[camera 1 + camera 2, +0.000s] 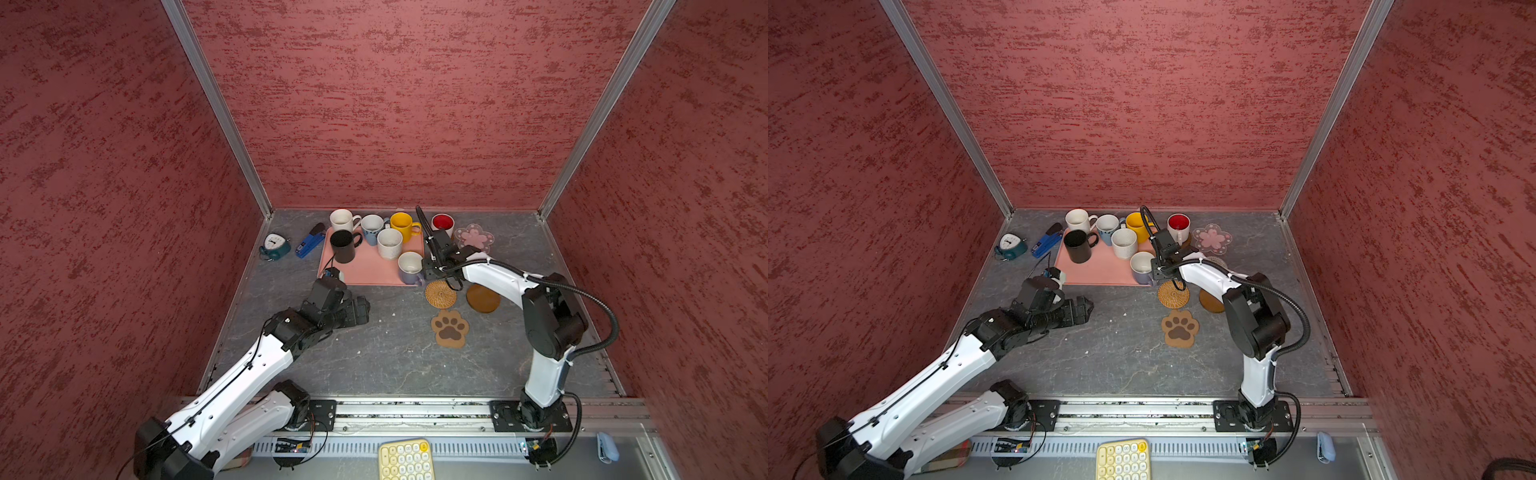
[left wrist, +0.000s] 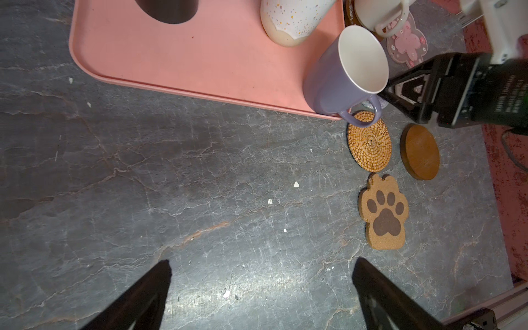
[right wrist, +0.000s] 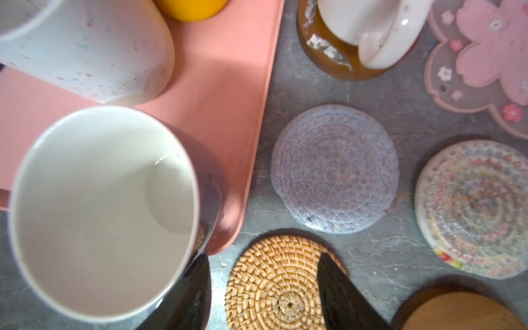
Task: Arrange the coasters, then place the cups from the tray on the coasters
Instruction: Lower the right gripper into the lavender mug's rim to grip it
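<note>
At the tray (image 1: 365, 270) corner stands the lavender mug (image 1: 410, 269).

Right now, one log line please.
left gripper open | right gripper open beside lavender ceramic mug at salmon-pink tray corner | red-lined white mug on amber disc coaster

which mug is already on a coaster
The white mug with the red inside: it alone stands on an amber-brown disc, off the tray.

Top views high overhead, wrist views close, sharing tray (image 2: 200, 57) corner
</note>
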